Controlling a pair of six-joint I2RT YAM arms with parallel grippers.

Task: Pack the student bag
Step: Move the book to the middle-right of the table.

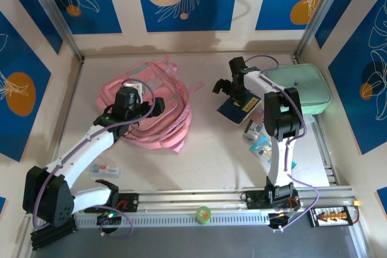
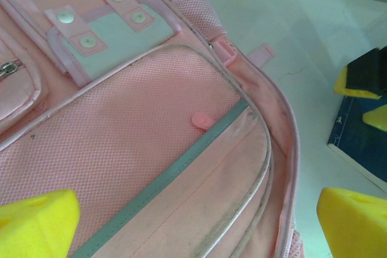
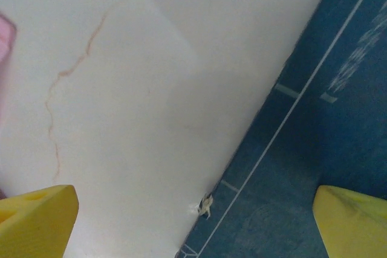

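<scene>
Left jaws were spread fully wide with nothing in them, hanging right over the student bag [image 1: 164,126] [image 2: 151,125], which lay flat on the far-left part of the bench [image 1: 205,164], front pockets up. Right jaws were just as wide and empty, low over one edge of a dark blue book [image 1: 232,112] [image 3: 314,119] right of the bag. Packing looked barely begun to me: book, mint-green case [image 1: 302,87] and some small packets [image 1: 260,140] all sat outside the bag.

A dark blue notebook [image 3: 302,149] lies beneath the right pincer [image 3: 193,222], with a mint-green case [image 1: 302,89] to the pincer's right and small packets [image 1: 261,145] nearer the robot's base.
</scene>
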